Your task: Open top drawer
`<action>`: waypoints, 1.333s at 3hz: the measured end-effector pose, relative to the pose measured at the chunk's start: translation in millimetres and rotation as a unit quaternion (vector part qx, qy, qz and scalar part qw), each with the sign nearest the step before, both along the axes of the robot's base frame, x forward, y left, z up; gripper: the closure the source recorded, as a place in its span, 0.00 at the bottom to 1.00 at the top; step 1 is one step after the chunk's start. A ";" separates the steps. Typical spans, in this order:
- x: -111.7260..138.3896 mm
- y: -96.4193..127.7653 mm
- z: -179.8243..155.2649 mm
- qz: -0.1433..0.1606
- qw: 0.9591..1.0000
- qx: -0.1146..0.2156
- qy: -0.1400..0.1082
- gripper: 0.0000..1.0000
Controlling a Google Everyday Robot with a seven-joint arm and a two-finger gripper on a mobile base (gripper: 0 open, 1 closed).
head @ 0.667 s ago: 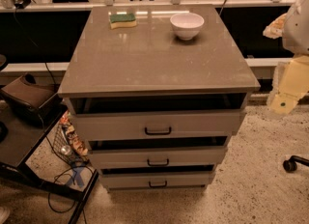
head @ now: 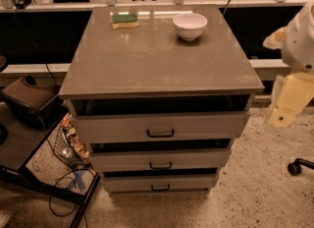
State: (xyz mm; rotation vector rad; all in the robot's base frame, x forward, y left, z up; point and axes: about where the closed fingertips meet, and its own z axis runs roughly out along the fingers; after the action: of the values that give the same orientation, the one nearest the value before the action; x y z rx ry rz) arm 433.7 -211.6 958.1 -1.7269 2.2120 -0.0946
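Top drawer point(head: 159, 125), light grey, the tallest-fronted of three, sits directly beneath the cabinet top point(head: 147, 65) at the centre of the view. Its front stands a little forward of the cabinet body, leaving a dark gap between its upper edge and the slab above. A small black bar handle point(head: 160, 133) lies at the middle of the front, toward its lower edge. Below it, the middle drawer point(head: 122, 160) and the bottom drawer point(head: 122, 183) are stacked, each with a shorter front, a like handle and a dark gap above.

On the cabinet top, toward the far edge: a white bowl point(head: 190, 25) at right and a green-and-yellow sponge point(head: 124, 20) at left, well apart.

The gripper point(head: 281, 117), cream-coloured and hanging from the white arm point(head: 300, 40), hovers at the right margin, level with the top drawer, beside the cabinet's right front corner and apart from the handle. Whether it is spread or closed cannot be told; it holds nothing visible.

The speckled floor point(head: 255, 192) surrounds the cabinet; cables point(head: 64, 192) lie at lower left.
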 end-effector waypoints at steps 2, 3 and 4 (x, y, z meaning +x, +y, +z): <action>-10.3 25.9 -80.3 0.029 0.999 -0.002 -0.038 0.00; 0.2 44.8 -119.9 0.041 0.996 -0.029 -0.067 0.00; 8.5 58.6 -148.5 0.045 0.992 -0.078 -0.086 0.00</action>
State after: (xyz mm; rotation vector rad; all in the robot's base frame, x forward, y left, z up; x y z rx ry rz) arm 442.2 -153.0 809.6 -1.8221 2.0456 -0.3901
